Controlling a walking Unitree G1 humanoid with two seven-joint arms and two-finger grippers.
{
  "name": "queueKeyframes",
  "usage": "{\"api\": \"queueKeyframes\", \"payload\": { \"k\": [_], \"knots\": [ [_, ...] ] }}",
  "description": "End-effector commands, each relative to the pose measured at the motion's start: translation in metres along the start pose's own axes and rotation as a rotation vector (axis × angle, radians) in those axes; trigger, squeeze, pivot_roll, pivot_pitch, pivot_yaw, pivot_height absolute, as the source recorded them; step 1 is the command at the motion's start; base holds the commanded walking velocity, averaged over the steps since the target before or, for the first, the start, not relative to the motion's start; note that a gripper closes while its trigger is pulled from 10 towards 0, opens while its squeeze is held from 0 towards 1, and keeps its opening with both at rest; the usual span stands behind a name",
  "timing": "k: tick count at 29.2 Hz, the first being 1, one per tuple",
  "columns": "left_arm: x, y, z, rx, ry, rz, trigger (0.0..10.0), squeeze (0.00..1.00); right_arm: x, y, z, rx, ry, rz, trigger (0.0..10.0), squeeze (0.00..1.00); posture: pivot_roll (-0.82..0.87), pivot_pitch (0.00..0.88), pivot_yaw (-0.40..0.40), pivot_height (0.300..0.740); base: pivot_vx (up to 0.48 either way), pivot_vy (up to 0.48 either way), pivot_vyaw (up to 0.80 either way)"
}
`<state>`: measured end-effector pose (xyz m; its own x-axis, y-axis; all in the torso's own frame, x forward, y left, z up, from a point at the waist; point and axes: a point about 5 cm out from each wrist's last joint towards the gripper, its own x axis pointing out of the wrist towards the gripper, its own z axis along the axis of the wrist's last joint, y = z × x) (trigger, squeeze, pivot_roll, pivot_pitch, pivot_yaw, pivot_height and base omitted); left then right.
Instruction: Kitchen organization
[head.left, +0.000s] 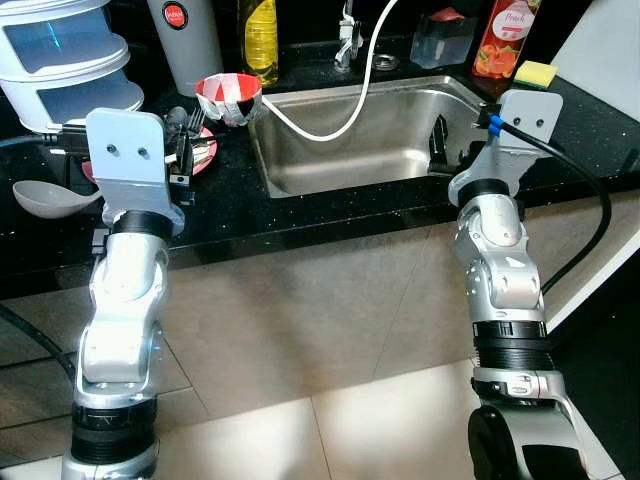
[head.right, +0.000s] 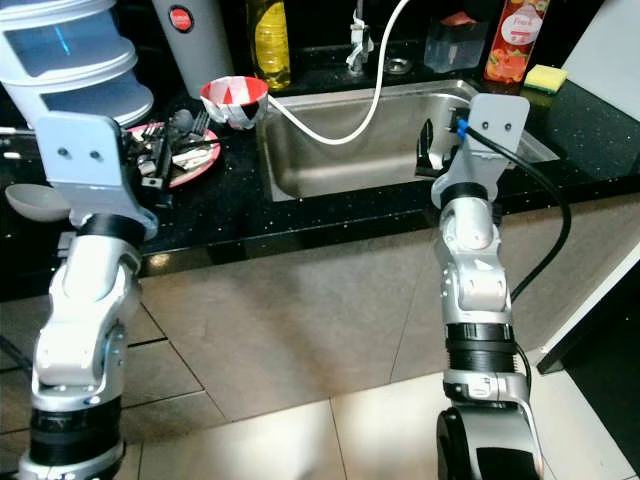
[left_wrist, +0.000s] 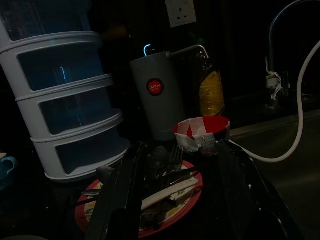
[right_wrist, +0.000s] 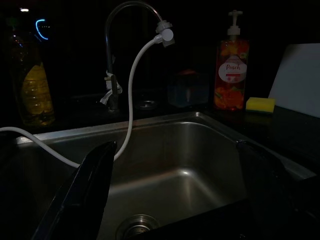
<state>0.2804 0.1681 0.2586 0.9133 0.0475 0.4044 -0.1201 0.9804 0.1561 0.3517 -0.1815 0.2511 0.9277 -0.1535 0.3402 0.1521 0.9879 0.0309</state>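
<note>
Now at the sink (head.left: 400, 120): right gripper (right_wrist: 175, 195) over its near rim, jaws spread wide, empty. Left gripper (left_wrist: 175, 200) beside the sink over the red plate (left_wrist: 187, 202) of cutlery on the worktop (head.left: 230, 215), jaws parted, gripping nothing.

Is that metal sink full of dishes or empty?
Empty of dishes. The sink shows a bare steel basin and drain; a white hose hangs into it from the faucet.

Red-and-white bowl (head.left: 229, 97), yellow sponge (head.left: 536, 73), speckled black counter (head.left: 230, 205).
</note>
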Motion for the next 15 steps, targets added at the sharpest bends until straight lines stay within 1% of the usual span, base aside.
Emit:
{"api": "queueKeyframes", "payload": {
  "k": [1,15],
  "knots": [
    [0.0016,-0.0025,-0.0019,-0.014,0.006,-0.006,10.0,0.00,0.0007,0.0007,-0.0003,0.013,0.007,-0.003,10.0,0.00,0.07,0.000,0.038,0.740,0.000,0.000,0.00],
    [0.0015,-0.0026,-0.0023,-0.014,0.008,-0.008,10.0,0.00,-0.0006,0.0011,-0.0019,0.016,0.014,-0.004,10.0,0.00,0.07,0.000,0.050,0.740,0.000,0.000,0.00]
  ]
}}
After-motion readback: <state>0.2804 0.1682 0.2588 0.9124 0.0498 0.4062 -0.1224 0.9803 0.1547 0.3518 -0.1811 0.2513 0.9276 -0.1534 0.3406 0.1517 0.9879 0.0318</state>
